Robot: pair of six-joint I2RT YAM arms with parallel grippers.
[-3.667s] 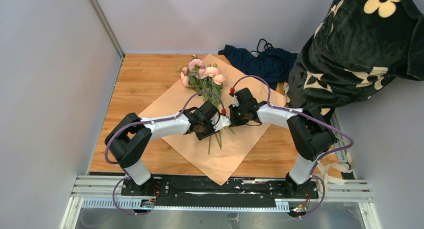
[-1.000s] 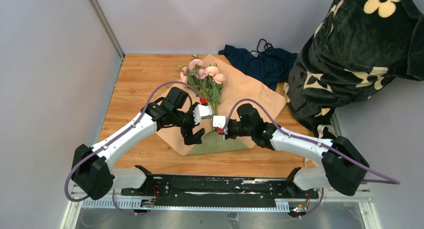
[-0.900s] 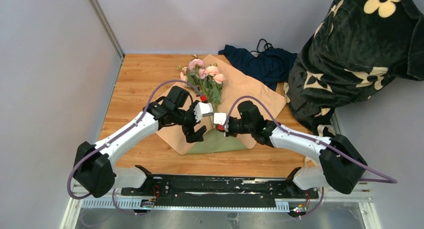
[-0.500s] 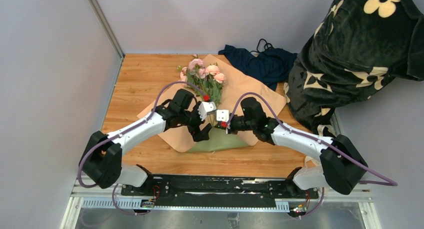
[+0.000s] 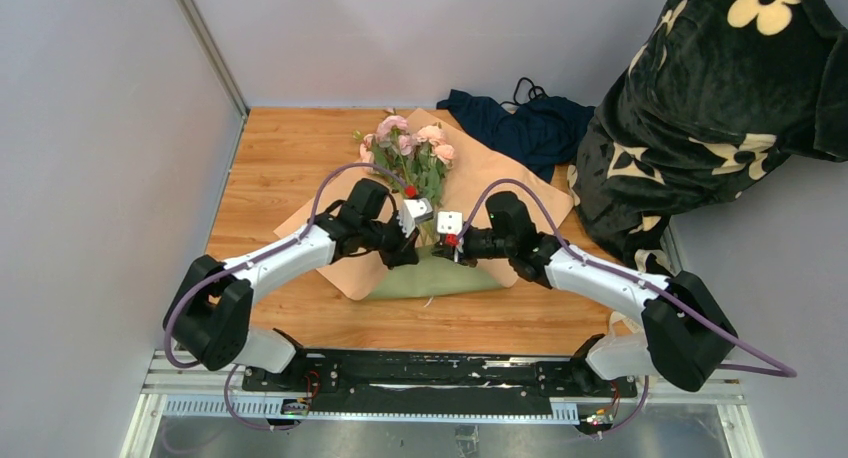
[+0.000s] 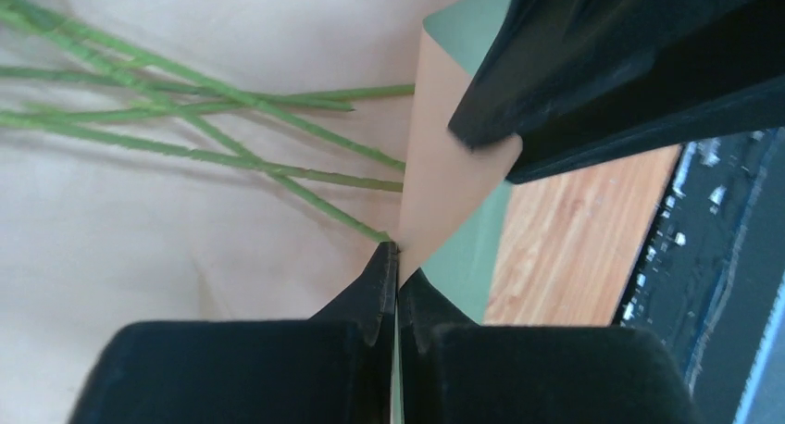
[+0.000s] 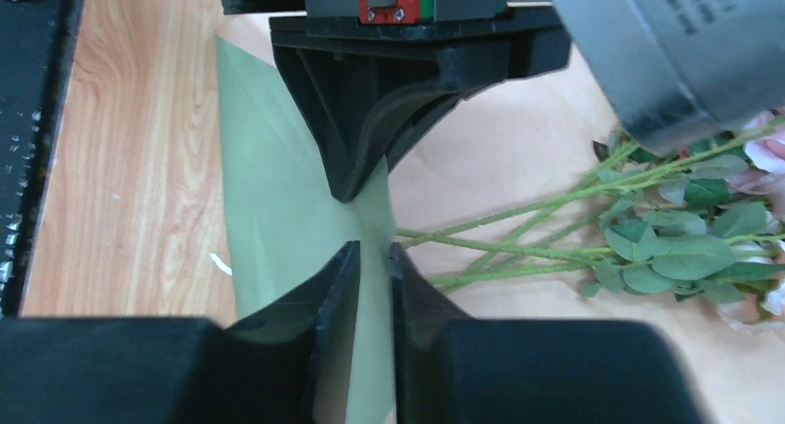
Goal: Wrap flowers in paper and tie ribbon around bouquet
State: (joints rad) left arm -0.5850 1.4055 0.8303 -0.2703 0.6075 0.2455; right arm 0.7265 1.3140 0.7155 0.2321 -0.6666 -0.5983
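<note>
The paper lies tan face up on the table, its near corner folded over so the sage-green face shows. The flowers rest on it, pink heads far, stems running toward the fold. Both grippers meet at the fold's raised edge. My left gripper is shut on the paper's edge. Facing it, my right gripper has its jaws a narrow gap apart, and the green sheet stands in that gap. The ribbon partly shows by the right arm's base.
A dark navy cloth lies at the table's far right corner. A black flower-print fabric is heaped at the right edge. Grey walls close the left and back. The arms' black rail runs along the near edge.
Both grippers moved up. The left gripper went from partly open to shut on the paper edge. The right jaws parted slightly.
</note>
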